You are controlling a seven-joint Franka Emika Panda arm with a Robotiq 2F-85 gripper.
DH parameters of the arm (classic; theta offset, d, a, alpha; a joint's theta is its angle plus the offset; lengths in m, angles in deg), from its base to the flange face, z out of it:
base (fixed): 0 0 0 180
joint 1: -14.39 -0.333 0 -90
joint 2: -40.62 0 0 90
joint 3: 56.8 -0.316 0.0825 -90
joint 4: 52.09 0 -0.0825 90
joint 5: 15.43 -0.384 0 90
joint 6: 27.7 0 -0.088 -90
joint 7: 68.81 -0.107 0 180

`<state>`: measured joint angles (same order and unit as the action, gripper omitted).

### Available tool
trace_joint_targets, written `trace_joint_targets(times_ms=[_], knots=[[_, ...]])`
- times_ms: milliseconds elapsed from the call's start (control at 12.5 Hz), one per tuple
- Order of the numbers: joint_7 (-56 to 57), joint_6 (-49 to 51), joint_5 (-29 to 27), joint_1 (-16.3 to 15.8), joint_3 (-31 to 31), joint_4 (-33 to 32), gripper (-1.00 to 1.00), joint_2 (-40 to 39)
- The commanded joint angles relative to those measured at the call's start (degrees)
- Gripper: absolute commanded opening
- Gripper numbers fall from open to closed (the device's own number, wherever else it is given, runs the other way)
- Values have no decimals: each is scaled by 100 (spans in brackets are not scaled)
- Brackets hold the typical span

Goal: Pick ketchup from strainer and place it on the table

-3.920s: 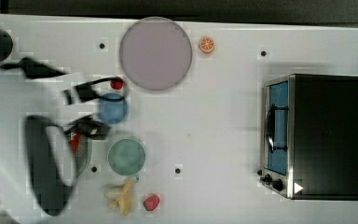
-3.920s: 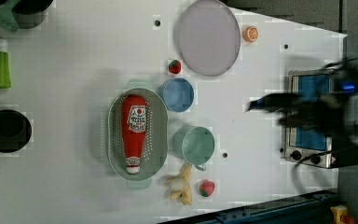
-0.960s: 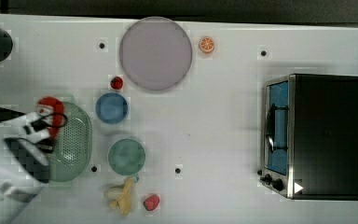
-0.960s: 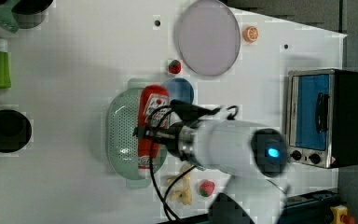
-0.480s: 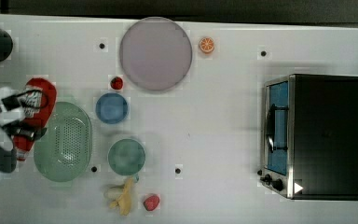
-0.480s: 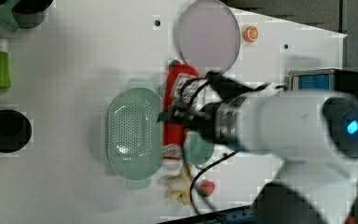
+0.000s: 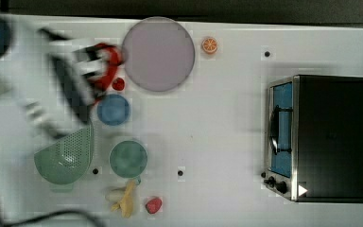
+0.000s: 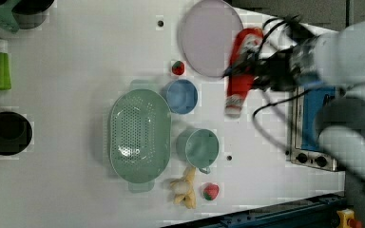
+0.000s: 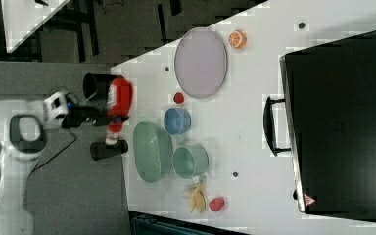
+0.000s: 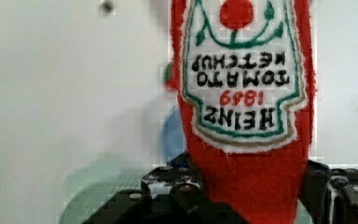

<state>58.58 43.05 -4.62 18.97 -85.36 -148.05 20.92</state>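
While the fingers (image 8: 259, 71) stay clamped on the ketchup (image 8: 241, 71), it hangs above the tabletop (image 8: 76, 57), right of the blue bowl (image 8: 181, 96) in the left view, well clear of the empty strainer (image 8: 140, 135).

In the top view the arm (image 7: 52, 90) is a pale motion-smeared streak, and it covers the upper part of the strainer (image 7: 66, 156) and much of the ketchup (image 7: 108, 66), so the claw's (image 7: 92, 66) fingers cannot be made out. In the left view the claw's fingers cross the bottle's middle. In the wrist view the picture's edges cut off the bottle's base and cap end, and a blue bowl (image 10: 172, 135) behind it is blurred.
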Motion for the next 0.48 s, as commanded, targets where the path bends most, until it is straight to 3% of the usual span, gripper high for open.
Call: trace_joint_targets(times_ms=[80,480], knots=[[1053,79,162,389,657,179,21,-76],[2151,77,161,582,1270,35,21,-59]])
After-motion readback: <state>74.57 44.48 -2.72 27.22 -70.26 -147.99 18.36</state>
